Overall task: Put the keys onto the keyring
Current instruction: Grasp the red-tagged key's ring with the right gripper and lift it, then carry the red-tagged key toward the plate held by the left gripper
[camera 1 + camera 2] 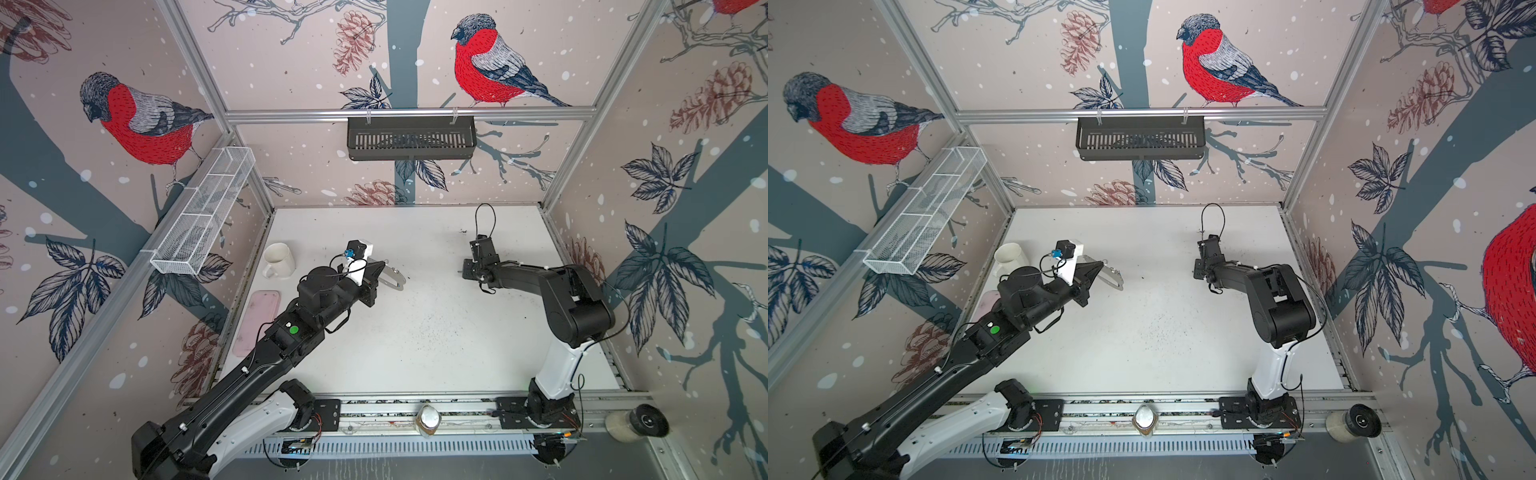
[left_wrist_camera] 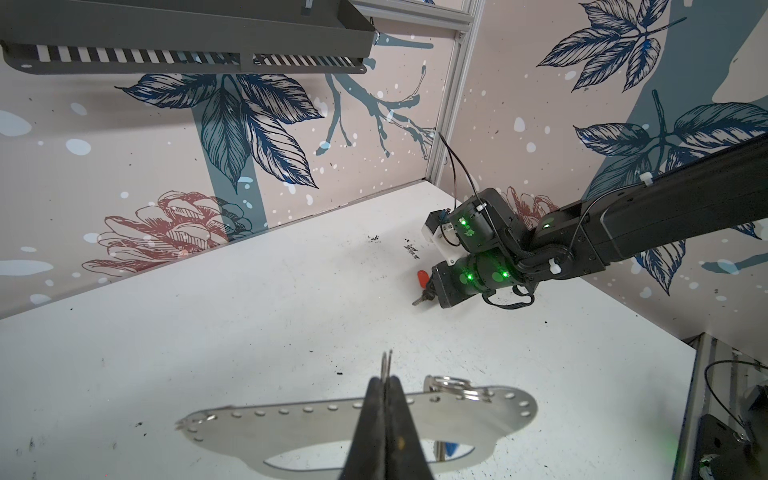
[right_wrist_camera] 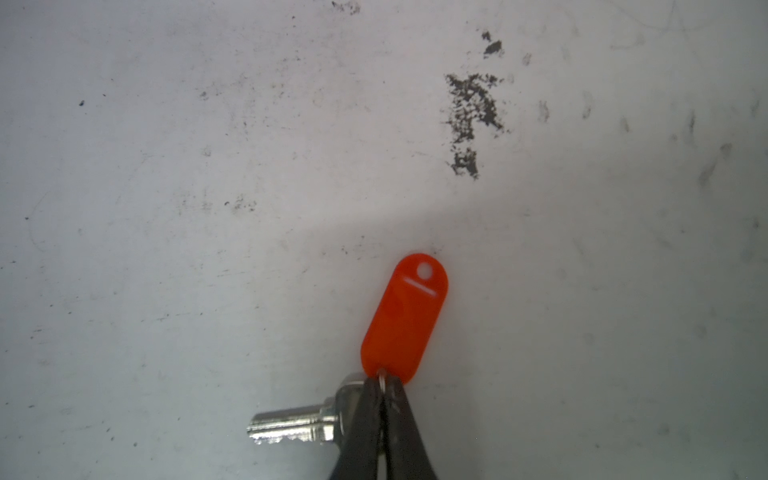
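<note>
Two tools, both clamped.
At left, the left tool [image 2: 386,380] grips the keyring [image 2: 478,409]; far right on the tabletop [image 3: 208,166], the right tool [image 3: 382,384] pinches the keys [image 3: 291,428] by their red tag [image 3: 405,320].

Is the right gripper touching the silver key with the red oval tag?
Touching. The right wrist view shows the right gripper shut on the small ring joining the silver key and red oval plastic tag.

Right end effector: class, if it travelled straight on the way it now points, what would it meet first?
Probably the white table right under it: the right end effector, shut on the keys, points down at that surface.
</note>
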Available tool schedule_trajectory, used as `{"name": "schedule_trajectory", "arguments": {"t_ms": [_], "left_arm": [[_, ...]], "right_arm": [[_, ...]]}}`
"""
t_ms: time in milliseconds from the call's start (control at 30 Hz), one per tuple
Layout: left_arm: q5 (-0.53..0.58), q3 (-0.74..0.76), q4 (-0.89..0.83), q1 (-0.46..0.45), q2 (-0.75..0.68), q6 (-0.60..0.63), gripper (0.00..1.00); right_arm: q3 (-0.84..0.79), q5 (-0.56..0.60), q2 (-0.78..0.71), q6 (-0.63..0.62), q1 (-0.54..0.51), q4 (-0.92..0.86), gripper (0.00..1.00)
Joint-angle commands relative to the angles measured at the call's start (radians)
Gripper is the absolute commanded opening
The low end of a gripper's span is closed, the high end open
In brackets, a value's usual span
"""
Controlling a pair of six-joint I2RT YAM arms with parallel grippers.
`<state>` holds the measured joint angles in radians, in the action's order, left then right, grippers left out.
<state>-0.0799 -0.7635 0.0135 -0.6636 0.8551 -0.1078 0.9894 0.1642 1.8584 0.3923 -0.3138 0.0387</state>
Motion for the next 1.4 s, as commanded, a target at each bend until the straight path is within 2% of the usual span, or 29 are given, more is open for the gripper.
{"name": "schedule_trajectory", "arguments": {"t_ms": [0,200,533,900,1367], "left_arm": [[-0.018,-0.011,0.051,-0.001,0.0,-0.001,0.0],[-0.023,-0.016,0.052,-0.002,0.005,0.0,0.0],[-0.021,-0.072,0.005,-0.011,0.045,0.043,0.0],[-0.041,-0.106,-0.012,-0.016,0.087,0.082,0.0],[-0.104,-0.114,-0.064,-0.036,0.078,0.149,0.0]], "right_arm": [[0.005,0.018,-0.013,-0.009,-0.004,-0.003,0.04],[-0.021,0.007,-0.074,-0.058,-0.014,0.02,0.0],[-0.088,-0.159,-0.295,-0.245,-0.018,0.039,0.0],[-0.216,-0.553,-0.558,-0.371,-0.067,0.168,0.0],[-0.216,-0.988,-0.713,-0.47,-0.067,0.144,0.0]]}}
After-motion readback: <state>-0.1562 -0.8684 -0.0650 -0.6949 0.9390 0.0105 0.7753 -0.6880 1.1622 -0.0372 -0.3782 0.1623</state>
